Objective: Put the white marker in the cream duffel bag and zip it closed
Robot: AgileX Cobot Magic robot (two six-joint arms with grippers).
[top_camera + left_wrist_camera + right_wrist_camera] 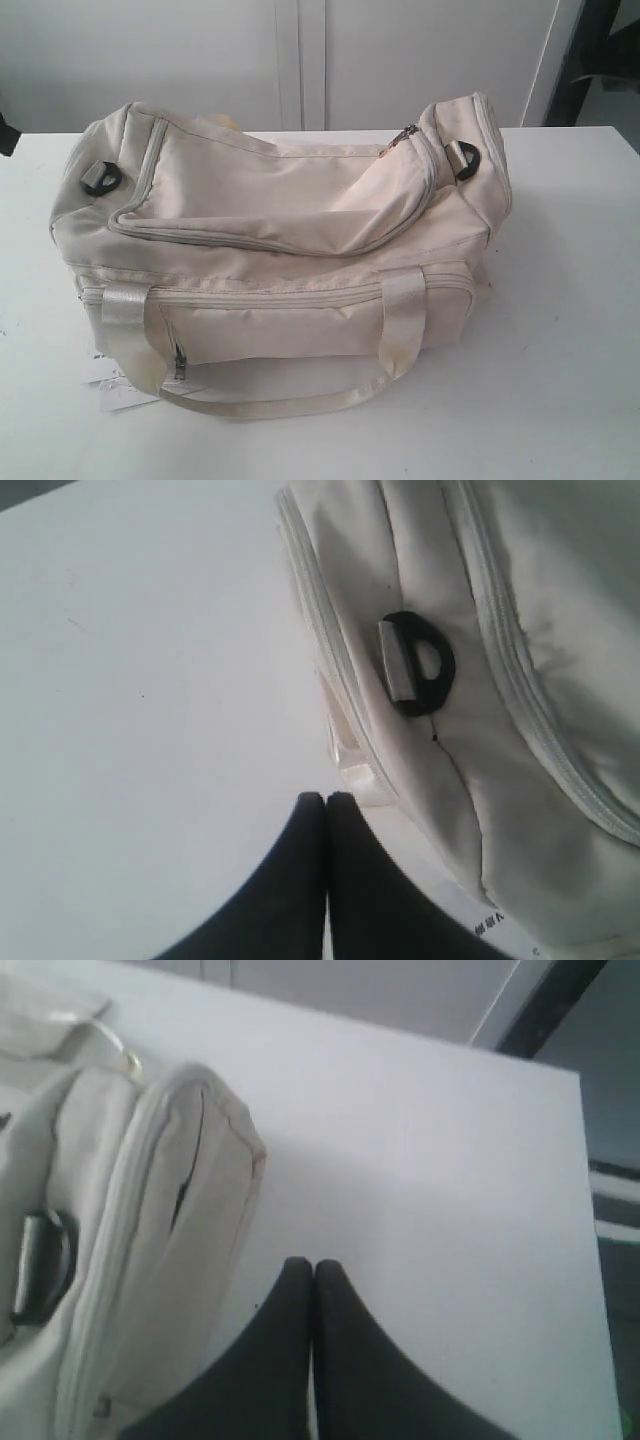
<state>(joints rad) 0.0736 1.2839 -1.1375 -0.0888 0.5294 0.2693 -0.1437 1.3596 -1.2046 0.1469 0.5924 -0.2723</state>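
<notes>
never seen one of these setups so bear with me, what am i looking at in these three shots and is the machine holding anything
This is a robot with two arms, each ending in a two-fingered gripper. One picture is from a camera off the arms, looking down at a white table with a cream duffel bag on it; only a dark bit of each arm shows at its edges. The other two come from cameras on the wrists. The left wrist view shows the left gripper, dark fingers pressed together, beside the bag's end with a black ring. The right wrist view shows the right gripper, also shut, over bare table by the bag's other end. Neither holds anything. No marker is visible, and the top zipper looks closed.
</notes>
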